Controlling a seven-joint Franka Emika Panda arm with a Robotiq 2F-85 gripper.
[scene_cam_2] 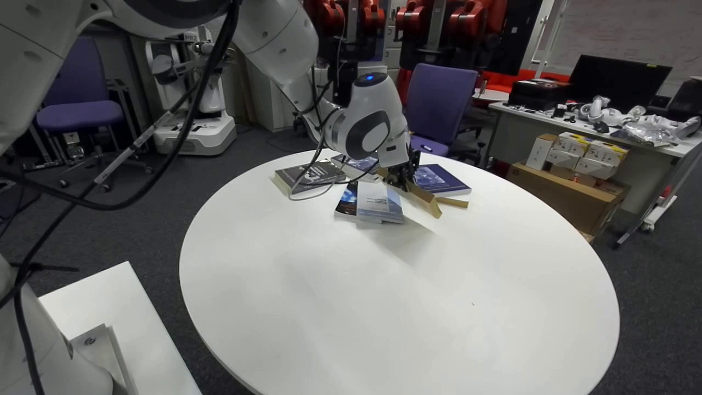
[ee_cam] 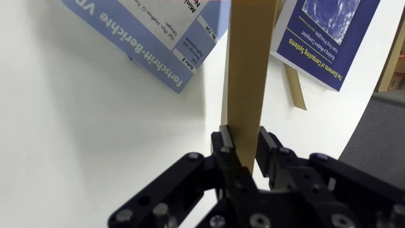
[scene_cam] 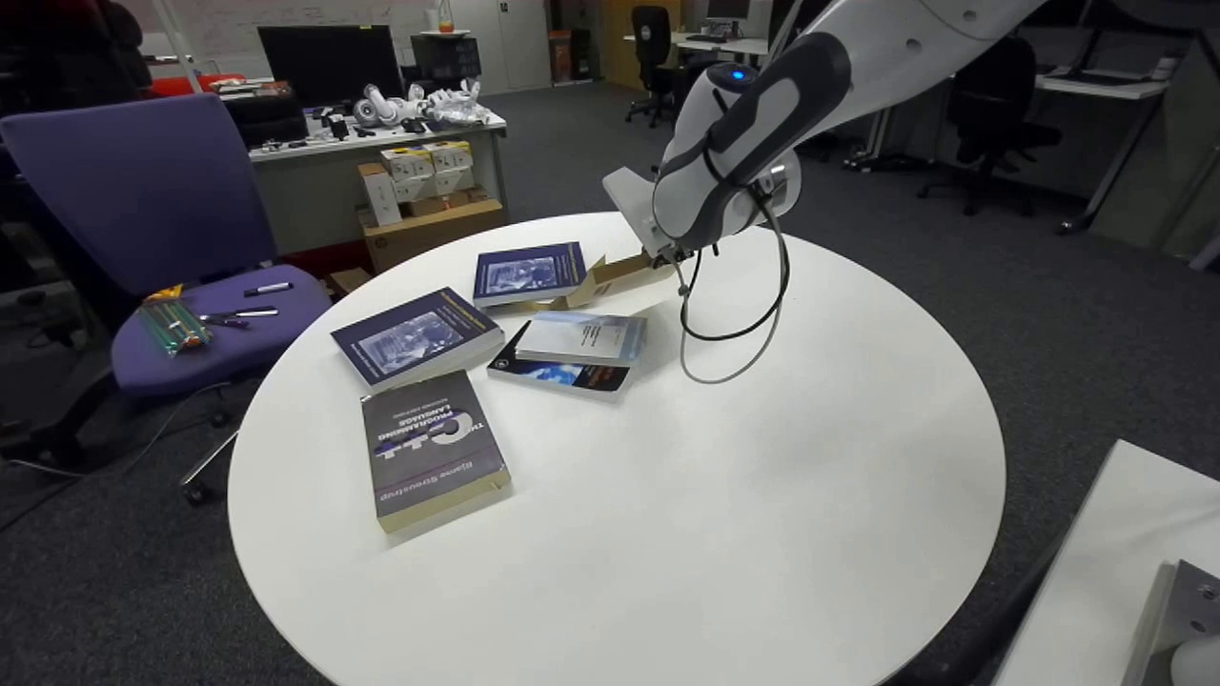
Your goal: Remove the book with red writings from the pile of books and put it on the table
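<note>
My gripper (ee_cam: 243, 129) is shut on a tan slab (ee_cam: 248, 63), with a finger on each side of its narrow face. In both exterior views the slab (scene_cam: 620, 276) (scene_cam_2: 423, 198) stands tilted beside the books. It is cardboard, but I cannot tell whether it touches the table. No red writing can be made out, so the book with red writing is not identified. A pale blue and white book (ee_cam: 148, 47) lies on a black book (scene_cam: 562, 373) next to the slab. A dark blue book (ee_cam: 316, 47) lies on the slab's other side.
A tan strip (ee_cam: 295, 91) sticks out from under the dark blue book. A second dark blue book (scene_cam: 415, 333) and a thick grey C++ book (scene_cam: 434, 448) lie on the round white table (scene_cam: 743, 495). Cables (scene_cam: 734, 335) hang from the arm. A purple chair (scene_cam: 219, 314) stands beyond the edge.
</note>
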